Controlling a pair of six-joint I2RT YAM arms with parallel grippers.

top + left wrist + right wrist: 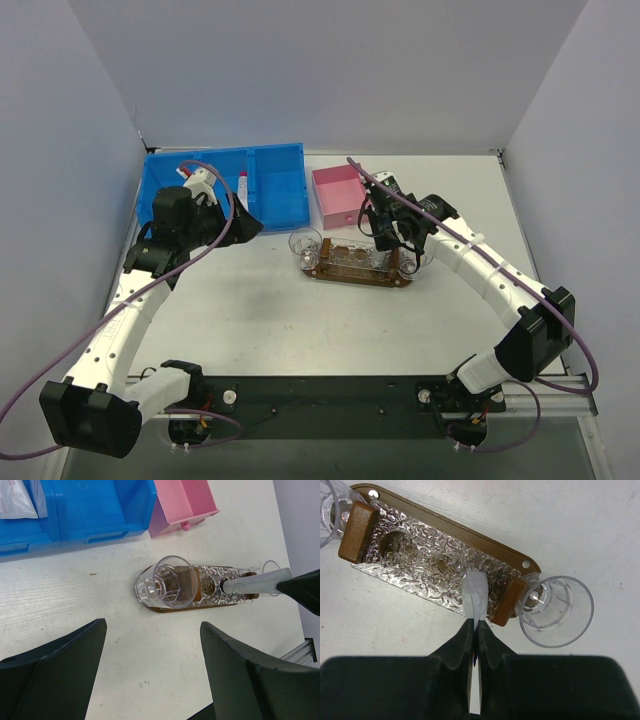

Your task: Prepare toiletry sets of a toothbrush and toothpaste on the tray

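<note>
- Top view: the tray [360,268] lies at the middle of the frame on the pale bench [300,330], its long side running left to right.
- A clear cup [305,246] stands at its left end and another cup [421,256] at its right end.
- The blue bin [270,185] sits at upper left, with the pink box [338,195] just to its right.
- The left pincer [248,225] hovers at the bin's lower edge, well left of the tray. The right pincer [392,245] hangs over the tray's right half.
- Left wrist view: the left pincer [152,625] has its two dark fingers [65,665] wide apart at the bottom of the frame, with nothing between them but bare bench.
- Above them, at mid-frame, is the tray, lined with crinkled silver foil [215,587], and the clear cup at its left end.
- From the right edge the right pincer [300,587] holds a pale toothpaste tube [255,582] pointing at the tray's right part.
- Right wrist view: the right pincer [474,625] is clamped on the flat end of the toothpaste tube, whose other end is down over the foil near the tray's right end.
- A brown block [507,602] sits just right of the tube, and the second cup touches that end of the tray at right of frame.
</note>
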